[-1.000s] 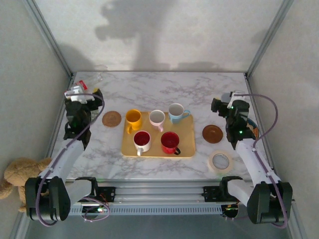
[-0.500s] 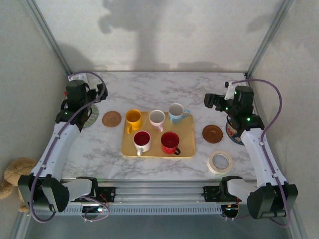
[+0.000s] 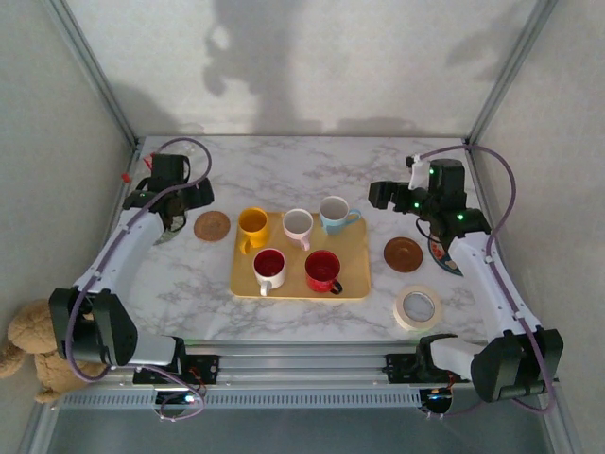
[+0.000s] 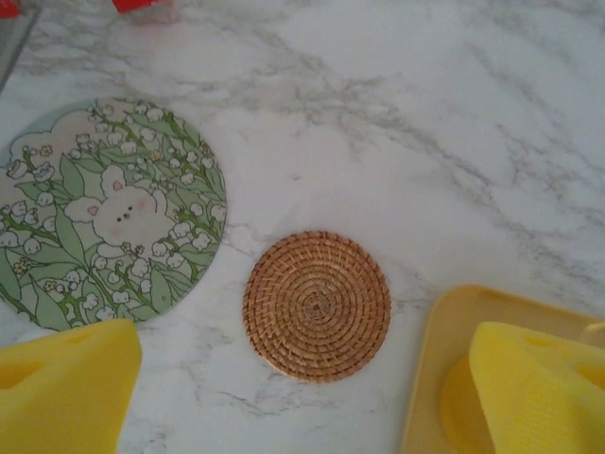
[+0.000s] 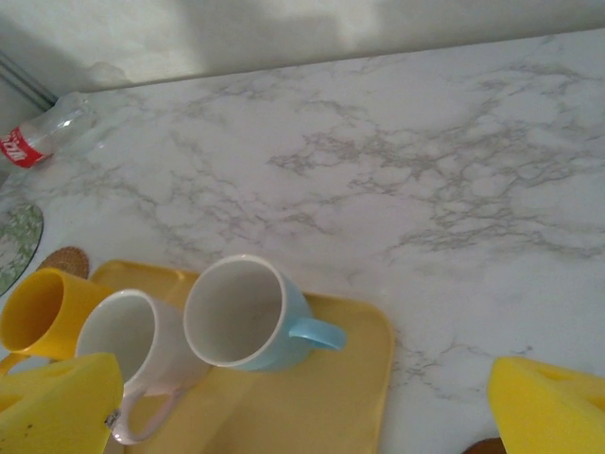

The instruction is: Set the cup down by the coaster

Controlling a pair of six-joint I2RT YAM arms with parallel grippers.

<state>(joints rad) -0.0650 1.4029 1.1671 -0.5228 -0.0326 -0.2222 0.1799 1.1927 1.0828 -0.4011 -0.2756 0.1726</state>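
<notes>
Left gripper (image 4: 301, 405): fingers spread wide, nothing between them, hovering over the marble
Woven coaster (image 4: 317, 305): just ahead of this gripper, centred between its fingers
Yellow cup (image 3: 252, 224): on the tray (image 3: 357, 257), off to this gripper's right, just past the coaster
Right gripper (image 5: 302, 407): fingers wide apart, empty
Blue cup (image 5: 248, 312): on the tray, just ahead of that gripper, handle pointing right

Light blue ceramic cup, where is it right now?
In the top view the light blue ceramic cup stands at the far right corner of the yellow tray, beside the white cup.
</notes>
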